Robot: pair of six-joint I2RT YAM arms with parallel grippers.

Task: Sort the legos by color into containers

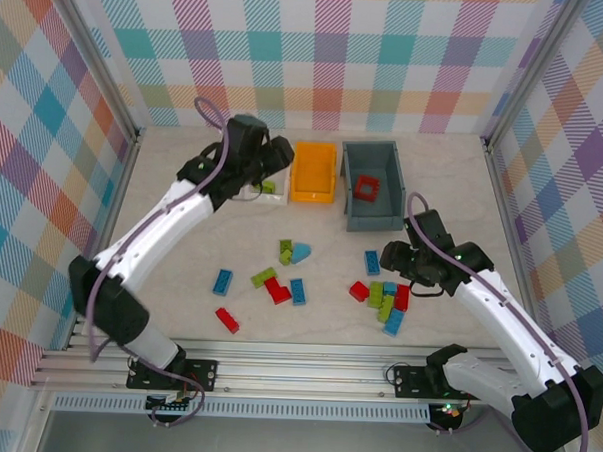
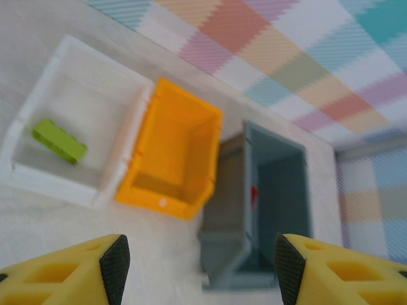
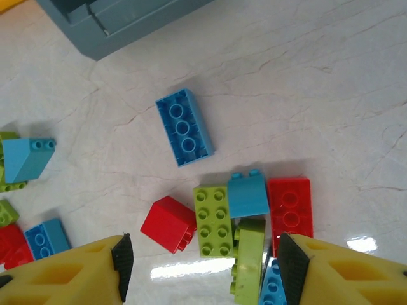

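Right wrist view: the right gripper (image 3: 205, 270) hung with its jaws apart and nothing between them, pointed down at a tight cluster of legos directly beneath. Nearest, between the fingertips, lay a red brick (image 3: 168, 223) touching a lime brick (image 3: 215, 219). A light blue sloped brick (image 3: 248, 194) and a flat red brick (image 3: 289, 206) crowded just beyond, toward the right finger. Farther ahead a blue brick (image 3: 184, 127) lay alone, and past it stood a corner of the dark grey bin (image 3: 114, 19).

These pieces looked light, rigid and glossy, likely to skate aside if nudged. I judged the smooth side walls the place to pinch, and the lone blue brick or the red brick at the cluster's edge the easier picks. In the top external view the right arm (image 1: 508, 315) was folded at the elbow, wrist turned down.

The left gripper (image 2: 200, 270) was likewise spread and empty, with the left arm (image 1: 172, 220) stretched far forward. Ahead and to its left sat the white tray (image 2: 51, 181) holding one lime piece (image 2: 59, 141). Straight ahead was the orange bin (image 2: 152, 190), and to the right the dark grey bin.
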